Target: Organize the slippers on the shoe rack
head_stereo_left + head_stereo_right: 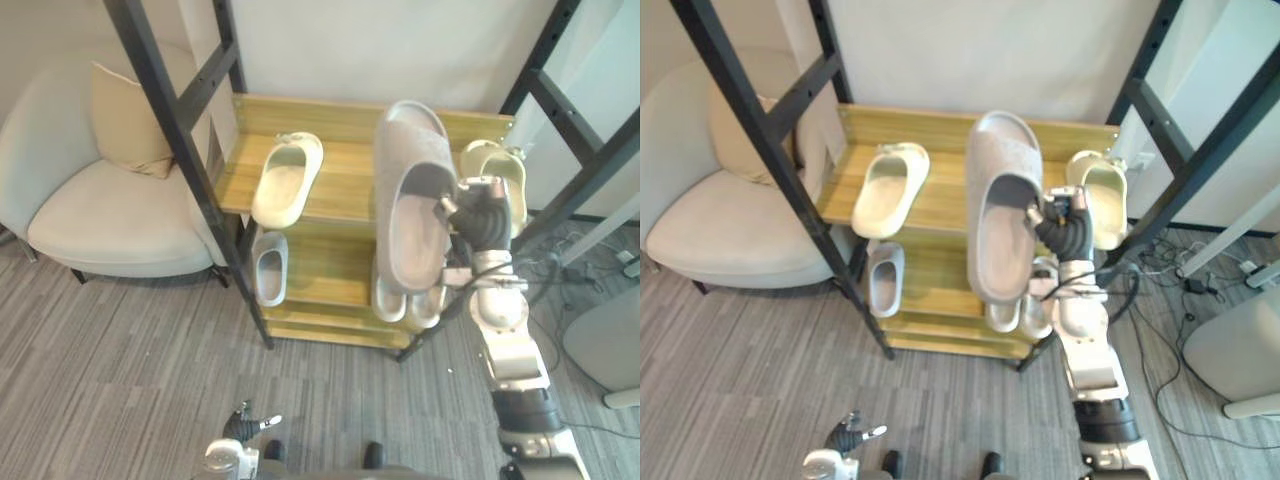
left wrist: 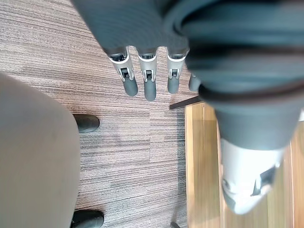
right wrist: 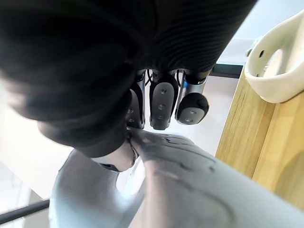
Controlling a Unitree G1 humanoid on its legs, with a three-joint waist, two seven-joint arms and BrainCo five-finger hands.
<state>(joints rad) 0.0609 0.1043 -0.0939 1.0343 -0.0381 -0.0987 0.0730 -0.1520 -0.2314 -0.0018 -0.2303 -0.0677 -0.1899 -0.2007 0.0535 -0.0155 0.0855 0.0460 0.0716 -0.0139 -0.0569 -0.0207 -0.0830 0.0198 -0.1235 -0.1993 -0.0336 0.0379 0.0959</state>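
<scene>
My right hand (image 1: pixel 480 215) is shut on the side of a large grey slipper (image 1: pixel 410 190), holding it raised and tilted over the top shelf of the wooden shoe rack (image 1: pixel 345 185). In the right wrist view my fingers (image 3: pixel 161 107) curl onto the grey slipper (image 3: pixel 180 190). One cream slipper (image 1: pixel 287 178) lies at the left of the top shelf and another cream slipper (image 1: pixel 497 170) at its right end. On the lower shelf sit a small pale slipper (image 1: pixel 269 267) and a white pair (image 1: pixel 405 300). My left hand (image 1: pixel 245 428) hangs low near the floor, its fingers (image 2: pixel 147 80) relaxed and open.
Slanted black metal posts (image 1: pixel 180 130) stand at the rack's left, and similar ones (image 1: pixel 580 130) at its right. A cream armchair (image 1: pixel 100 210) with a cushion is at the left. A grey rounded seat (image 1: pixel 605 345) sits on the floor at the right.
</scene>
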